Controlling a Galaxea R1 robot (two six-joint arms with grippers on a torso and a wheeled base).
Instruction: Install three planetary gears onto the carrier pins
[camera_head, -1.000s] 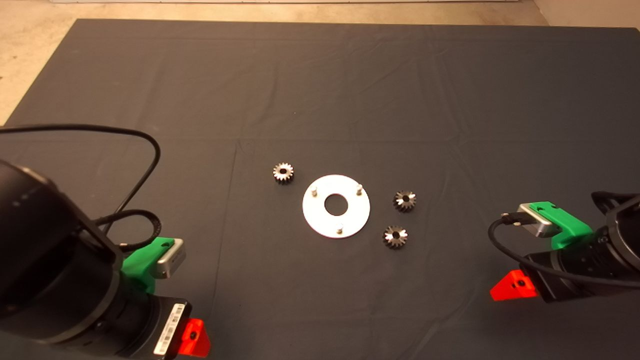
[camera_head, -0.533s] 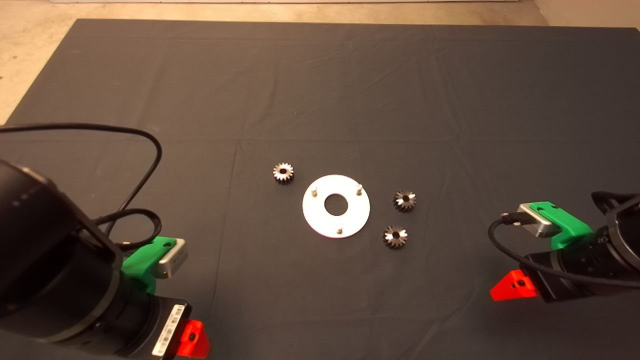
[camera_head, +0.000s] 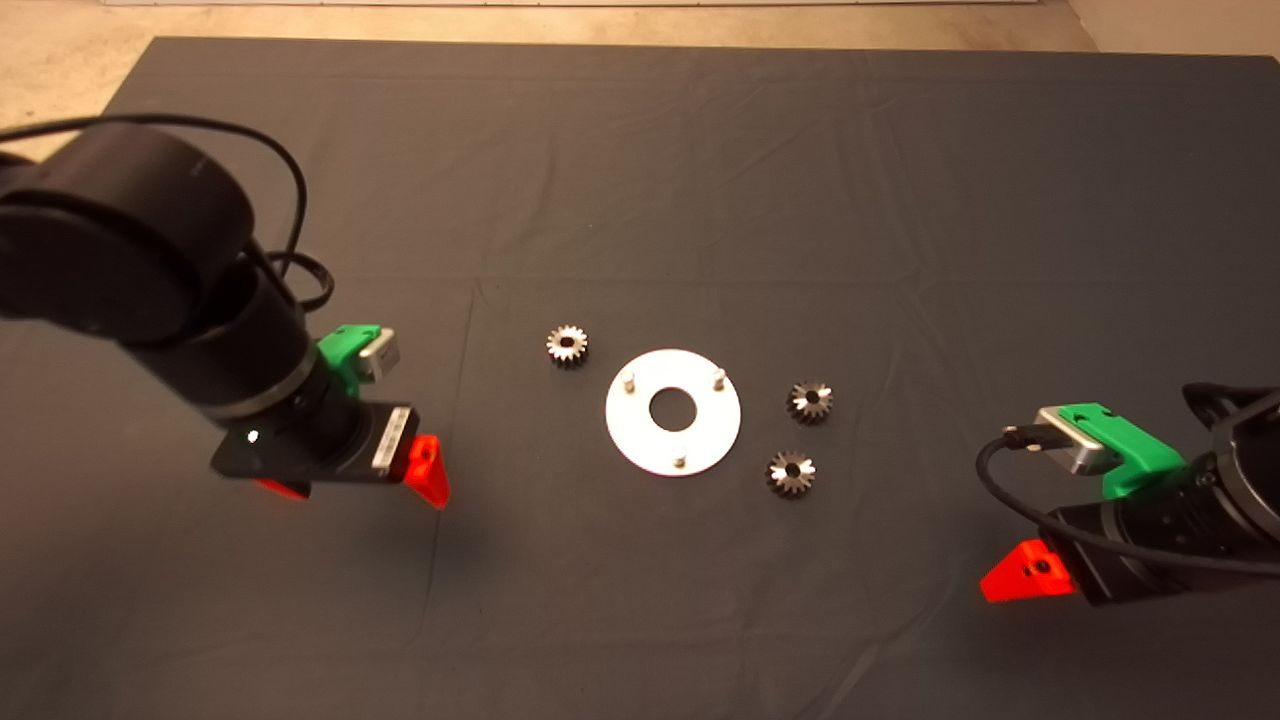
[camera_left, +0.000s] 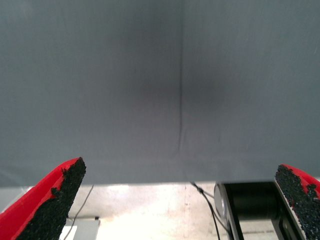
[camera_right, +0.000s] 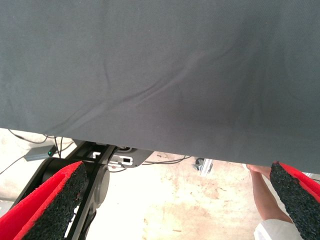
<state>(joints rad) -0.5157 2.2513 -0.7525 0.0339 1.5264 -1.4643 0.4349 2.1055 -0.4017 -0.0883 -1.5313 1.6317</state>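
Observation:
The white disc (camera_head: 640, 440) lies at the mat's middle with three carrier pins (camera_head: 629, 383) (camera_head: 718, 379) (camera_head: 679, 460) standing bare on it. Three planetary gears lie flat on the mat: one (camera_head: 567, 345) just left of the disc, two (camera_head: 809, 402) (camera_head: 790, 473) just right of it. My left gripper (camera_head: 355, 482) hangs open and empty over the mat, left of the disc and below-left of the left gear. Its wrist view shows bare mat and floor between its fingers (camera_left: 50, 200). My right gripper (camera_head: 1028, 578) waits open and empty at the lower right edge.
The dark mat (camera_head: 700, 180) has faint creases. Bare floor lies past its far edge. The right wrist view looks past the mat's near edge at the floor, the robot's base (camera_right: 95, 175) and a person's hand (camera_right: 262, 197).
My left arm has swung up from the lower left corner and out over the mat, closer to the left gear. The right arm, gears and disc have not moved.

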